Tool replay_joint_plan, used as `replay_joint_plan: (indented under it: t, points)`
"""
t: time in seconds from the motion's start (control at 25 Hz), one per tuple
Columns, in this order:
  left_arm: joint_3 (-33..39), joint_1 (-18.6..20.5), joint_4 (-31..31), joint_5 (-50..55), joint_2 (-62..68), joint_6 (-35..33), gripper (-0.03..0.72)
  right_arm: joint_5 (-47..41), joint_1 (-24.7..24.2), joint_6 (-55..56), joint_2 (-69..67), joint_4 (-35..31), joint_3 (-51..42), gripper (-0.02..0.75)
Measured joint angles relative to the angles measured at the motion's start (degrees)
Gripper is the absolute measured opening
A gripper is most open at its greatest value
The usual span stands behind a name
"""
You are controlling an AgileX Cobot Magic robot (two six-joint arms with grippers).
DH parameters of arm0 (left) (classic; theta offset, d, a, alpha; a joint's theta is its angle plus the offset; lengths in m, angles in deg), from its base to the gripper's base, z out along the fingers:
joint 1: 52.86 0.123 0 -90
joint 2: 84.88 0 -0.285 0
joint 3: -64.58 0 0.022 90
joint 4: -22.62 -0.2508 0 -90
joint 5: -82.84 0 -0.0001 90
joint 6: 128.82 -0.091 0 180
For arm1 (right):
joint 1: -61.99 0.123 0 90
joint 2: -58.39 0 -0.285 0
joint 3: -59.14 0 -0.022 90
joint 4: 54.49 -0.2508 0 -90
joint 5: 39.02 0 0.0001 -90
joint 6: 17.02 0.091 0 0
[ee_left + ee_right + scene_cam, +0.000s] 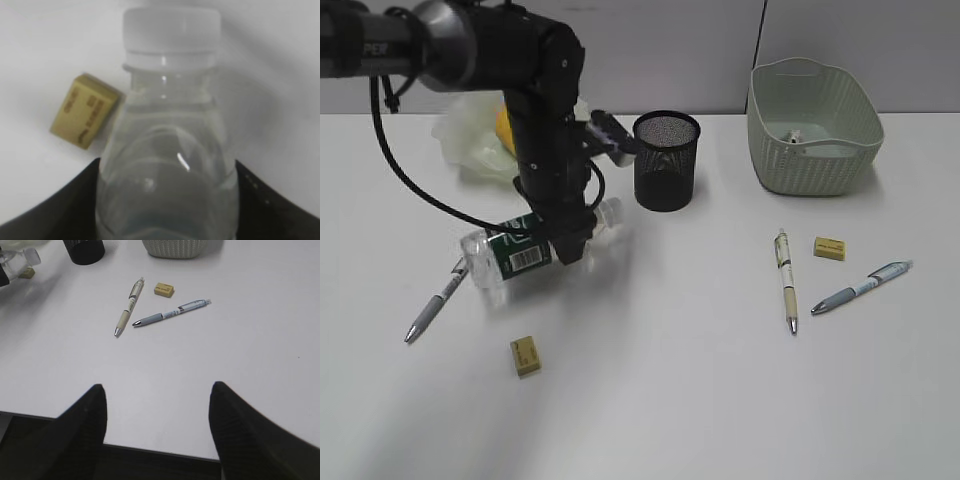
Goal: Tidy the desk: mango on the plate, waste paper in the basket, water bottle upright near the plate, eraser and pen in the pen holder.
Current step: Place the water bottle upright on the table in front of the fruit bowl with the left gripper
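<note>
Nearby, just left of the pen holder, the water bottle hung on its side just above the table: clear plastic, dark green label, white barcode patch, white cap. The left hand clasped its body. The right hand hung spread wide, holding nothing.

white desk, 3 pens, 3 erasers, pen holder, basket, plate
</note>
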Motion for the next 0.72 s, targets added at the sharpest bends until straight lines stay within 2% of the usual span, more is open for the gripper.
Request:
replay_joint_plan:
  t: [0.24, 0.48, 0.6, 0.72]
  points:
    - [0.0, 0.0, 1.48, 0.62, -7.21, 1.67, 0.517, 0.0, 0.0, 0.0, 0.0, 0.0, 0.0, 0.51]
    - [0.0, 1.15, 7.27, 0.68, -15.56, 2.09, 0.516, 0.0, 0.0, 0.0, 0.0, 0.0, 0.0, 0.51]
    - [0.0, 3.09, 9.45, 0.79, -19.6, 3.73, 0.517, 0.0, 0.0, 0.0, 0.0, 0.0, 0.0, 0.51]
    - [0.28, 6.7, 12.77, 1.2, -23.87, 4.92, 0.517, 0.0, 0.0, 0.0, 0.0, 0.0, 0.0, 0.51]
